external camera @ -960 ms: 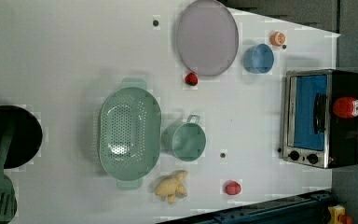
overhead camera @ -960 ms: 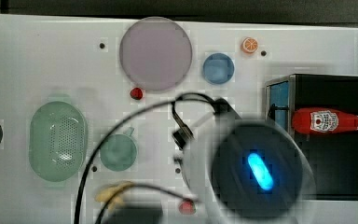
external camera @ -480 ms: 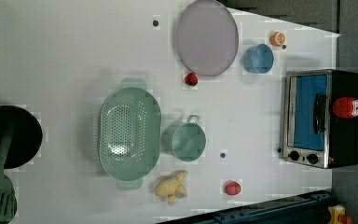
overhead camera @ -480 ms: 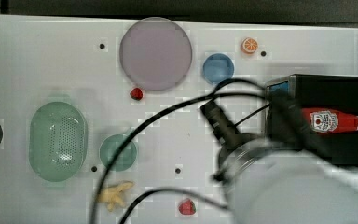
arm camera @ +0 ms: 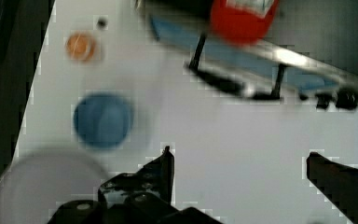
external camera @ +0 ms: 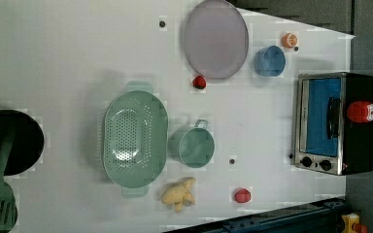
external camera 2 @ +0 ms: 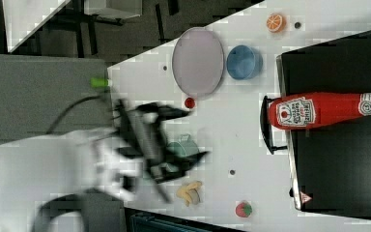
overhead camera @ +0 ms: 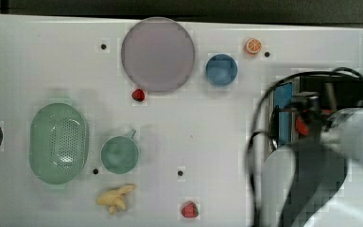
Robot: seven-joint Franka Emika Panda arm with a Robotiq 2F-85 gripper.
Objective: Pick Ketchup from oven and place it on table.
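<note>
White table (arm camera: 242,140) lies under the spread, empty gripper (arm camera: 240,161); center it squarely around the ketchup (arm camera: 243,18) ahead atop the oven (arm camera: 307,70).

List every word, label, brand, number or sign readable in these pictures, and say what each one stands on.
No text can be read with certainty.
Red plastic ketchup bottle lying on top of the black toaster oven: white label with dark lettering and a red emblem, too blurred to read.
Same bottle, white band near its cap: round mark, illegible.
Oven, lower front corner in the right view: small red and white triangular warning sign, no legible wording.
Oven knobs: no readable markings.
</note>
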